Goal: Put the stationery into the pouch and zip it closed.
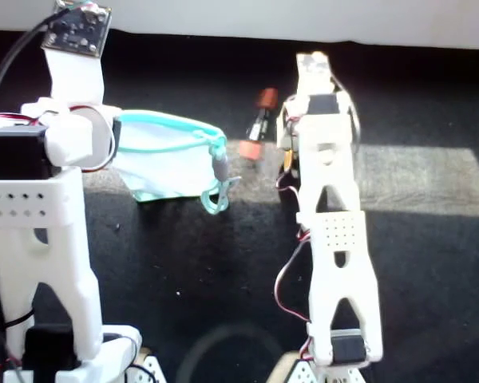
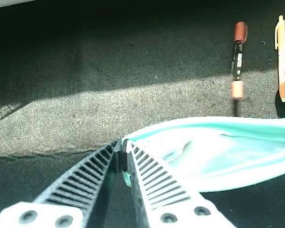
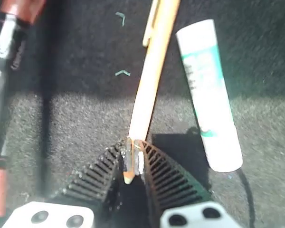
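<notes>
The white and teal pouch [image 1: 172, 163] lies on the dark mat, its mouth gaping toward the stationery. My left gripper [image 2: 122, 153] is shut on the pouch's [image 2: 209, 149] end by the zip. An orange pen [image 3: 152, 71] lies on the mat, and my right gripper [image 3: 133, 164] is shut on its tip. A white glue stick [image 3: 206, 95] lies right beside the pen. A black marker with red caps [image 1: 258, 124] lies between the pouch and the right gripper [image 1: 290, 163]. The left wrist view shows the marker [image 2: 237, 59] and pen [image 2: 281, 57] beyond the pouch.
A grey zip pull [image 1: 220, 166] and a teal ring [image 1: 215, 199] hang off the pouch's end nearest the marker. A sunlit band crosses the mat [image 1: 415, 179]. A pale wall edge [image 1: 223, 20] bounds the far side.
</notes>
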`<state>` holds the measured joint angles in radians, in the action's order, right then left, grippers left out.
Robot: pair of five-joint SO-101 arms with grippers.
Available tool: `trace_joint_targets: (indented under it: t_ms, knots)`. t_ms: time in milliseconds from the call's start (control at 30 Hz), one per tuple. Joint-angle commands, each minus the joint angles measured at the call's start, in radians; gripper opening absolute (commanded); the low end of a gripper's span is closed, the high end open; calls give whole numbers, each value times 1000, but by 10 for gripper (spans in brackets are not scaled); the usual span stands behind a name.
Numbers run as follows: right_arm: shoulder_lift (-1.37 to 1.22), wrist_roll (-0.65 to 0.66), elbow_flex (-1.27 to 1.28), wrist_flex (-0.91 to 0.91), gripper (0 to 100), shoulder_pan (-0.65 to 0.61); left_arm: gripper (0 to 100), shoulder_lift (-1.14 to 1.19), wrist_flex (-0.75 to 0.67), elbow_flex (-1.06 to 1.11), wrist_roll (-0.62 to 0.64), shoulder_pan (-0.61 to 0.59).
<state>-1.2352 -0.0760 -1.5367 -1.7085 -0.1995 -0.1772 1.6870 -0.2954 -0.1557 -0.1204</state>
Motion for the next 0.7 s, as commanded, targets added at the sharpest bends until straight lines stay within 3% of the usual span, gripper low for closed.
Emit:
trace_joint_targets:
  t_ms: [0, 300, 500, 667]
  knots:
    - [16, 0, -58, -58, 5, 5, 9, 19, 38, 41, 5, -4]
    - [101, 71, 148, -61, 5, 21, 9, 19, 38, 41, 2, -5]
    - [501, 81, 728, -50, 5, -2, 9, 19, 38, 41, 2, -5]
    - [817, 152, 1184, 116, 5, -1, 9, 19, 38, 31, 2, -5]
